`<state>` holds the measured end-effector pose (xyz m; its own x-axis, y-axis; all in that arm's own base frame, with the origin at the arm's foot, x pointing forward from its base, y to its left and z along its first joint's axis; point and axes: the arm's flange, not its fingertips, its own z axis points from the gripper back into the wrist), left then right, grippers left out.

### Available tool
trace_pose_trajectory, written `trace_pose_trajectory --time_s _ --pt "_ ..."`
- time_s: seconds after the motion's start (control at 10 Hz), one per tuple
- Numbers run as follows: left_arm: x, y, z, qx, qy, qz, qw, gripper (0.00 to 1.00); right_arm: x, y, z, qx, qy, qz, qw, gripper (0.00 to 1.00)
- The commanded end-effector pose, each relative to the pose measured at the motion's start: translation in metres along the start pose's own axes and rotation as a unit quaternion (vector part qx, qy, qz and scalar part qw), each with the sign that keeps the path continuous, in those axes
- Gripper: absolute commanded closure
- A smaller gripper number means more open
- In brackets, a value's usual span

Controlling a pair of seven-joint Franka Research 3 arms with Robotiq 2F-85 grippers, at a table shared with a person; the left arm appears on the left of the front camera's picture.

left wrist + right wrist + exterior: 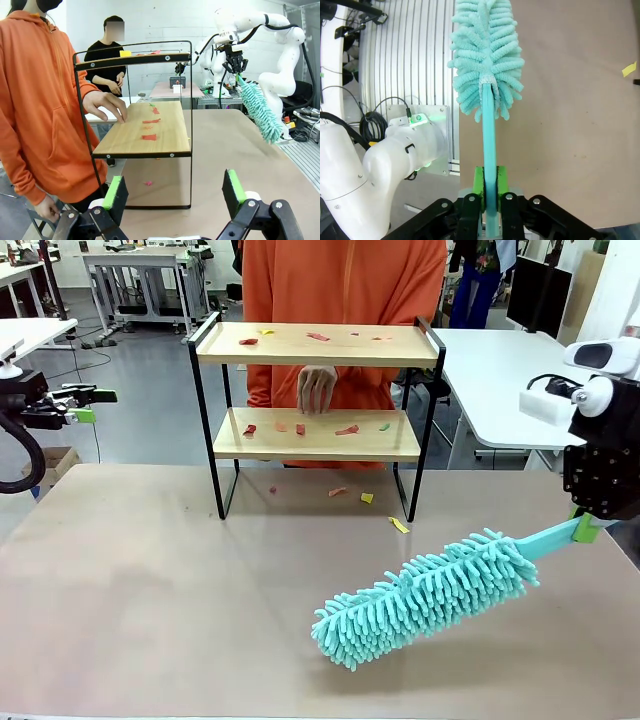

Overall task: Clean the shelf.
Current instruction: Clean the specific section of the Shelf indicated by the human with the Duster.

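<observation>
**Position.** The shelf [300, 348] stood upright at 12 o'clock on the tabletop [150, 590]. Red, orange, yellow and green scraps [347, 429] lay over both boards, with a few more on the tabletop at its feet. A person stood just behind it, one hand [317, 388] between the tiers near the lower board's far edge.

**Grippers.** The right gripper [583, 528], at 3 o'clock, was clamped narrow on the handle of a teal duster [430, 595]. The fluffy head slanted toward 5 o'clock, near the tabletop and well apart from the shelf. The left gripper [88, 400] hovered at 9 o'clock beyond the tabletop edge, jaws wide and empty.

**Assessment.** The step in hand appeared to be carrying the duster to the shelf.

**Recommendations.**
- Lift the head to top-board height and lay it flat.
- Sweep toward 6 o'clock, off the open front edge rather than against the raised end rails.
- Clear the top tier before the lower.
- Keep the head clear of the black uprights and the person's hand.
- The light frame might slide under a push, so keep strokes gentle.
</observation>
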<state>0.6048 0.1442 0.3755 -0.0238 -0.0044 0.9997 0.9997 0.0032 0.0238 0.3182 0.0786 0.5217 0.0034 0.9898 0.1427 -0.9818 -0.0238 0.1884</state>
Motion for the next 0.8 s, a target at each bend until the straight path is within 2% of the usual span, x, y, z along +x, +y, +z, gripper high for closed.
trace_pose_trajectory --time_s 0.0,0.2,0.3,0.5,0.7 --pt "0.002 -0.001 -0.001 0.001 0.002 -0.008 1.0 0.0 0.0 0.003 0.001 0.003 -0.006 0.003 1.0 0.87" --pt "0.002 -0.001 -0.001 0.001 0.002 -0.008 1.0 0.0 0.0 0.0 0.0 0.0 0.0 0.0 1.0 0.87" --pt "0.002 -0.001 -0.001 0.001 0.002 -0.008 1.0 0.0 0.016 -0.002 0.008 0.001 -0.021 -0.063 0.998 0.87" --pt "0.002 -0.001 -0.001 0.001 0.002 -0.008 1.0 0.0 0.045 0.006 0.023 -0.01 -0.053 -0.126 0.991 0.87" --pt "0.002 -0.001 -0.001 0.001 0.002 -0.008 1.0 0.0 0.078 0.022 0.035 -0.036 -0.11 -0.208 0.971 0.87"
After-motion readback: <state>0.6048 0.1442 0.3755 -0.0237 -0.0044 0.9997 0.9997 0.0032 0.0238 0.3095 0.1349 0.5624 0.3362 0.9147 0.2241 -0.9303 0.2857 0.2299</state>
